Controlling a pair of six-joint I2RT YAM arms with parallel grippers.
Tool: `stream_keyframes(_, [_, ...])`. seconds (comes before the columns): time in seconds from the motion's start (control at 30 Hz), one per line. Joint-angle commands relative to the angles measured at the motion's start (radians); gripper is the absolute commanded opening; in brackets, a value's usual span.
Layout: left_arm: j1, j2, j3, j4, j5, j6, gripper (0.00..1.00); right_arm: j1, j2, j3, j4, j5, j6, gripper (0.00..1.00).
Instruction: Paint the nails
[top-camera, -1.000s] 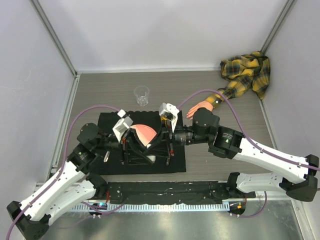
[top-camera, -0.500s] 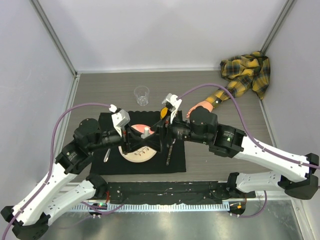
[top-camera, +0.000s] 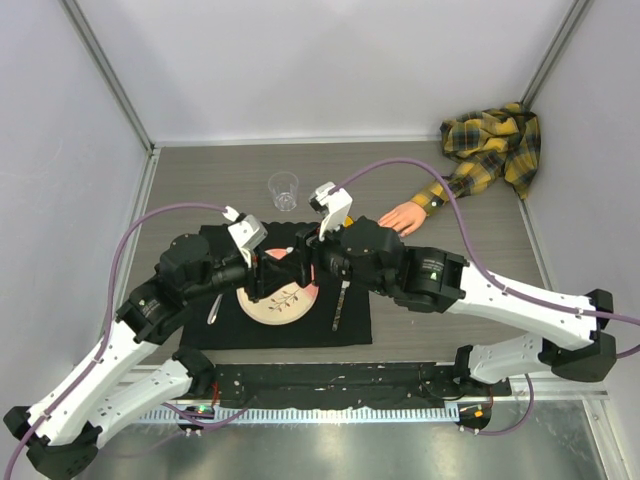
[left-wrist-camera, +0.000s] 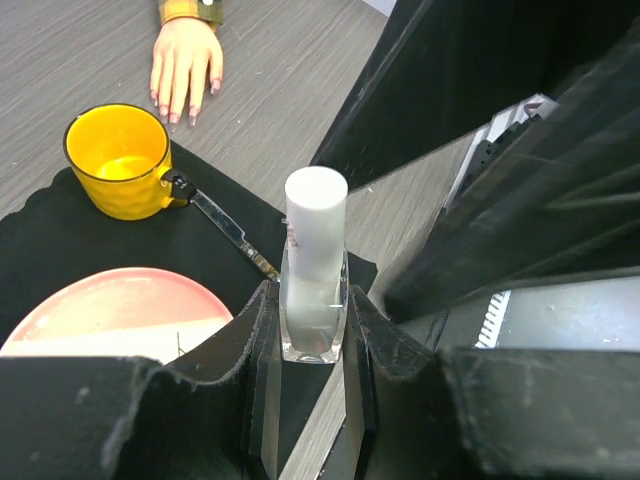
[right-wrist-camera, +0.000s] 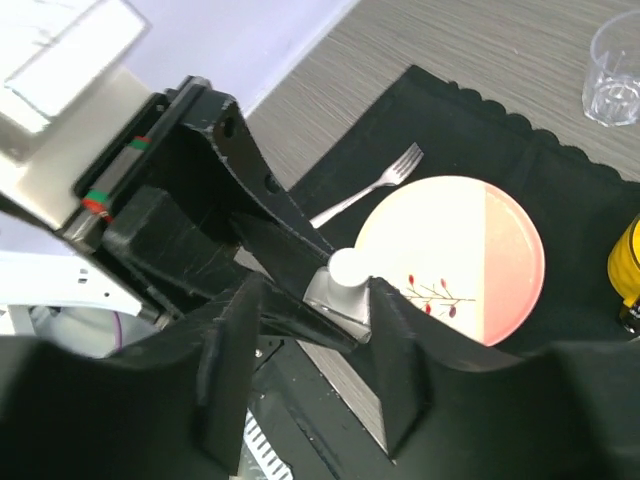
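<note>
My left gripper (left-wrist-camera: 310, 295) is shut on a small clear bottle (left-wrist-camera: 314, 290) with a white cap (left-wrist-camera: 316, 205), held upright above the black mat. My right gripper (right-wrist-camera: 318, 290) is open, its fingers on either side of that cap (right-wrist-camera: 350, 268); the cap sits close to one finger, with a gap to the other. Both grippers meet over the plate (top-camera: 280, 305) in the top view. The pale mannequin hand (top-camera: 405, 217) lies flat on the table at the back right, its plaid sleeve (top-camera: 490, 150) bunched in the corner. Its nails (left-wrist-camera: 175, 117) show pinkish at the fingertips.
A yellow mug (left-wrist-camera: 118, 160) stands on the black mat (top-camera: 215, 330) beside a knife (left-wrist-camera: 230, 230). A fork (right-wrist-camera: 370, 190) lies left of the pink-and-cream plate (right-wrist-camera: 460, 250). A clear cup (top-camera: 284, 190) stands behind the mat. Walls close in the table on three sides.
The right gripper has opened and shifted forward, and its fingers now flank the bottle cap. The left gripper stays shut on the bottle and has moved forward.
</note>
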Motion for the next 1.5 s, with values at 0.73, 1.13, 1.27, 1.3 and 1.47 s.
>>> stream_keyframes(0.73, [-0.004, -0.107, -0.029, 0.410, 0.712, -0.251, 0.00, -0.025, -0.076, -0.171, 0.269, -0.823, -0.232, 0.01])
stream_keyframes(1.13, [-0.002, -0.077, 0.077, 0.018, 0.183, 0.053, 0.00, -0.023, -0.139, -0.116, 0.140, -0.283, -0.090, 0.64])
stream_keyframes(1.27, [-0.004, -0.059, 0.078, -0.015, 0.094, 0.080, 0.01, -0.011, -0.130, -0.059, 0.045, -0.122, -0.065, 0.67])
stream_keyframes(1.3, [-0.004, -0.051, 0.078, -0.022, 0.080, 0.082, 0.00, -0.008, -0.127, -0.053, 0.039, -0.105, -0.060, 0.66])
stream_keyframes(1.47, [-0.004, -0.038, 0.075, -0.025, 0.064, 0.085, 0.00, -0.005, -0.102, -0.019, 0.030, -0.031, -0.042, 0.49])
